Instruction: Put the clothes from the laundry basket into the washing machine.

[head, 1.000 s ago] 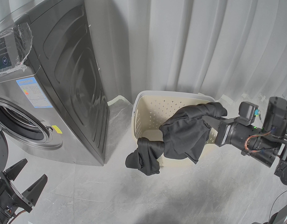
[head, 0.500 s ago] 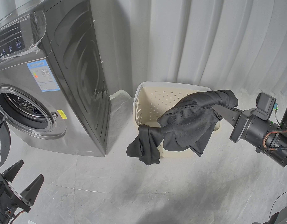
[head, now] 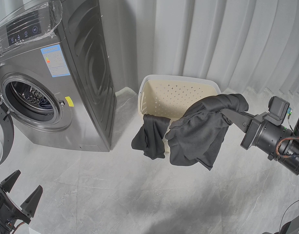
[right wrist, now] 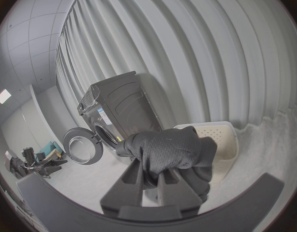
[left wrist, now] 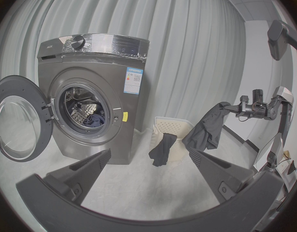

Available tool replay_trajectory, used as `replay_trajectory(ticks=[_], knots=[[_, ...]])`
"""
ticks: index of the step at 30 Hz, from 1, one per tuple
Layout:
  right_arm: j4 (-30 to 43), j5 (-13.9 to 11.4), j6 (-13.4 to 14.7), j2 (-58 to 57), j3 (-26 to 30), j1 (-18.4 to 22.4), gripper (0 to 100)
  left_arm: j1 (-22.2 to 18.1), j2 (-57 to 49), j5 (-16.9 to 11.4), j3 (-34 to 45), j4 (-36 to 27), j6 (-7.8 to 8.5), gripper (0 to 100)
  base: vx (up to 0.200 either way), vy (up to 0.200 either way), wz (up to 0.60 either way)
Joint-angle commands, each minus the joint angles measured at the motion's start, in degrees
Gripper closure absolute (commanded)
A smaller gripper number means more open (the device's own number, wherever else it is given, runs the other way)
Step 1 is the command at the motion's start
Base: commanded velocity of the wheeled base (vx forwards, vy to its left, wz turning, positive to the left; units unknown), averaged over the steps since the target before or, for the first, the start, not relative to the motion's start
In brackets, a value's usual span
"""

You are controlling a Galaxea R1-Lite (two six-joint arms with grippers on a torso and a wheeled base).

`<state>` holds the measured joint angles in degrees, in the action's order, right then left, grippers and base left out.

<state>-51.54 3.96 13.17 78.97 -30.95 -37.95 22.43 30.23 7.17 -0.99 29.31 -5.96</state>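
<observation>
Floor (head: 123, 192): pale grey tiles with a stone look and thin joints.
Washing machine (head: 58, 91): grey front-loader, stands on the floor at the robot's left; its round door (left wrist: 16, 120) is swung open.
Laundry basket (head: 178, 95): cream with perforated walls, stands on the floor to the right of the machine, apart from it.
Dark cloth (head: 151, 135): hangs over the basket's rim and down its outer wall; whether its lower end touches the floor, I cannot tell.
Curtain (head: 204, 33): white, comes down to the floor behind the machine and the basket.
</observation>
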Motion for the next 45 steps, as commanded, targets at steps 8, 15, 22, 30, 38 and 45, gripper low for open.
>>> replay_trajectory(ticks=[8,15,22,30,38,45], knots=[[-0.05,-0.01,0.02,0.31,0.01,0.07,100,-0.72,-2.99,-1.19,0.99,-1.01,-0.45,0,0.000,0.200,0.00],[-0.05,-0.01,0.11,0.39,0.01,-0.02,100,-0.63,-2.99,-1.19,0.99,-1.01,-0.54,0,0.000,0.200,0.00],[-0.05,-0.01,0.11,0.48,0.01,-0.20,100,-0.63,-2.99,-1.19,0.99,-1.01,-0.63,0,0.000,0.200,0.00],[-0.05,-0.01,0.11,0.48,-0.07,-0.20,100,-0.46,-3.51,-1.28,0.99,-1.36,-1.51,0,0.000,0.200,0.00],[-0.05,-0.01,0.11,0.48,-0.16,-0.20,100,-0.55,-3.60,-1.72,0.99,-1.36,-1.51,0,0.000,0.200,0.00],[-0.14,-0.01,0.11,0.39,-0.25,-0.20,100,-0.55,-3.51,-1.72,0.99,-1.36,-1.60,0,0.000,0.200,0.00]])
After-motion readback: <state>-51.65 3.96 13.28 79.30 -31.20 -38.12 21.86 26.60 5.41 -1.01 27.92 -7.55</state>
